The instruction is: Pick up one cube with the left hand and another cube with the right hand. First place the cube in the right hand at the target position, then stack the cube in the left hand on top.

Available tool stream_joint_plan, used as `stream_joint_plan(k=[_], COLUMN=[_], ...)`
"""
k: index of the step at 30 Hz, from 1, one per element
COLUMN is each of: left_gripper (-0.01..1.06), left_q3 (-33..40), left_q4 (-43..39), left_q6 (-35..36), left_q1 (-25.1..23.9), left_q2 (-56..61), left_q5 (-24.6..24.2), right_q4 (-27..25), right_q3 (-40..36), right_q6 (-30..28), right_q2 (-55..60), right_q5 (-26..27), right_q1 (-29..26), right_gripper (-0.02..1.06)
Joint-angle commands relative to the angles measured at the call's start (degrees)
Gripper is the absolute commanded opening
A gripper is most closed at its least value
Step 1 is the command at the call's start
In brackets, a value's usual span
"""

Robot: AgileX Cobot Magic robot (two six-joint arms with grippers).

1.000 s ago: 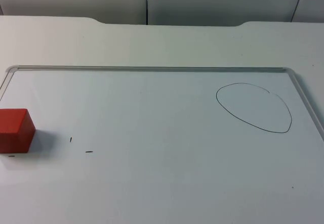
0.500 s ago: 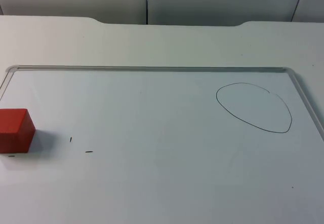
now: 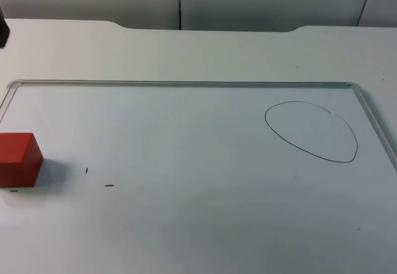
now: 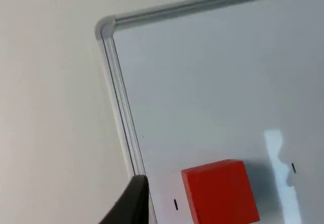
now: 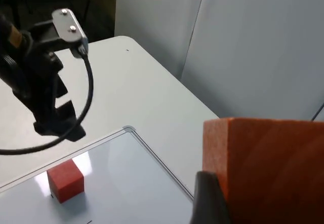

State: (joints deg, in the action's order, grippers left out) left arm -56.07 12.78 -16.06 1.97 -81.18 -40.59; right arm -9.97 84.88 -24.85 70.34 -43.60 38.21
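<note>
right gripper (image 5: 212, 203) clamps an orange cube (image 5: 268, 168); left gripper (image 5: 53, 117), fingers unclear, above red cube (image 3: 18, 159) at 9 o'clock, i risk knocking it.

1. Left arm (image 5: 43, 89): seen from the right wrist view, held above the table's far left side, gripper pointing down.
2. Left gripper (image 4: 132, 203): one black fingertip visible; opening not determinable.
3. Right gripper (image 5: 210, 198): raised well above the table, clamped on an orange cube (image 5: 268, 168).
</note>
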Motion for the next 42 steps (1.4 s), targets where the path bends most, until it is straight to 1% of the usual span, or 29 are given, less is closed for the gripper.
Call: stream_joint_plan(k=[1,3,9,11,17,22,28,33,36,42], left_gripper=[1.00,1.00,1.00,1.00,1.00,1.00,1.00,1.00,1.00,1.00], left_q3=[-0.53,-0.53,-0.53,-0.53,-0.53,-0.53,-0.53,-0.53,-0.53,-0.53], left_q4=[0.82,1.93,2.97,3.25,2.97,3.08,2.96,2.72,-1.01,-2.11], left_q6=[-0.12,-0.12,-0.12,-0.45,-0.56,-0.28,0.10,0.57,3.94,4.68], left_q1=[-0.18,-0.18,-0.18,0.59,3.62,3.87,3.87,3.87,3.87,3.87], left_q2=[-2.76,-6.97,-12.75,-14.58,-19.46,-22.57,-23.23,-23.94,-24.72,-24.83], left_q5=[-0.21,-0.21,-0.68,-0.55,1.37,3.02,5.47,5.58,5.37,5.37], right_q4=[-0.37,-0.37,-0.37,-0.37,-0.59,-0.59,-0.59,-0.59,-0.59,-0.59], right_q3=[-0.26,-0.26,-0.26,-0.26,-0.26,-0.26,-0.26,-0.26,-0.26,-0.26], right_q6=[-0.70,-0.81,-0.81,-0.81,-0.81,-0.81,-1.19,-1.20,-1.20,-1.20], right_q2=[-0.11,0.61,3.04,4.08,5.40,5.40,5.40,5.40,5.40,5.40], right_q5=[1.42,1.42,1.45,1.54,1.76,1.64,0.76,0.62,0.62,0.62], right_q1=[-0.18,-0.18,-0.18,-0.18,-0.18,-0.18,-0.18,-0.18,-0.18,-0.18], right_gripper=[0.00,0.00,0.00,0.00,0.00,0.00,0.00,0.00,0.00,0.00])
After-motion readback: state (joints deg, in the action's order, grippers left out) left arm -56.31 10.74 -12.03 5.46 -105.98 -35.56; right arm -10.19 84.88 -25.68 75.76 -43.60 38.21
